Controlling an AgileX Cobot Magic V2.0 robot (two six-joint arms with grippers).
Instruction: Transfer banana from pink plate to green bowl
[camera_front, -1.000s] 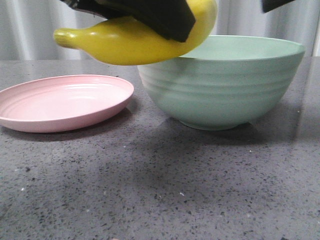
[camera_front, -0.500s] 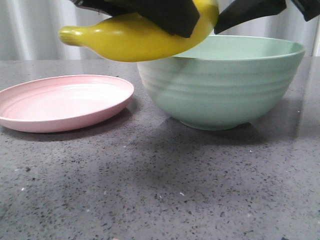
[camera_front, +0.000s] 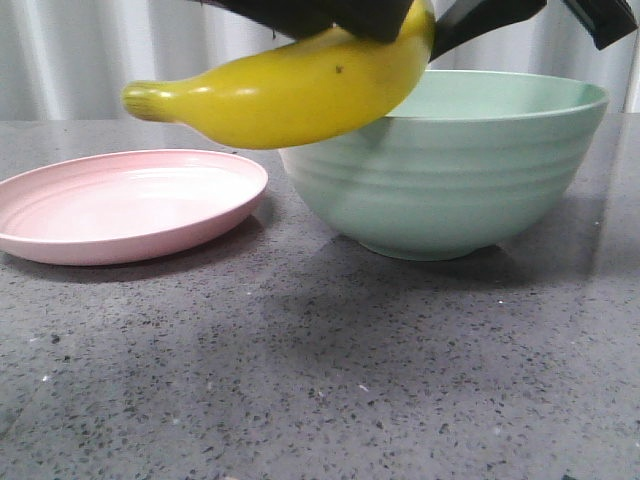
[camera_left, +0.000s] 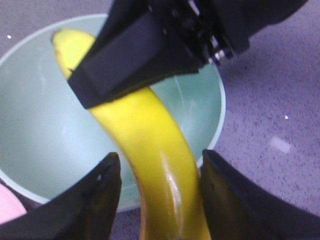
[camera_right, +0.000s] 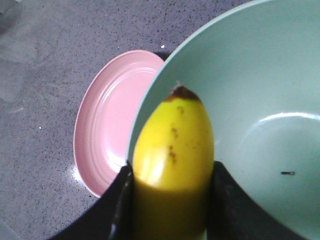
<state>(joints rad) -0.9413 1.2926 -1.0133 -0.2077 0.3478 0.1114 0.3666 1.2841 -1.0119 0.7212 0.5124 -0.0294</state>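
Left tool (camera_left: 156, 187) released banana (camera_front: 290, 90) | right tool (camera_right: 170, 195) clamps it over green bowl (camera_front: 450, 170) | pink plate (camera_front: 120, 205) bare

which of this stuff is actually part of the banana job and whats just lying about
Part of the job:
- banana, held up over the bowl's rim
- pink plate, nothing on it
- green bowl
- left tool and right tool, both at the banana

Just there:
- grey speckled table
- pale curtain behind
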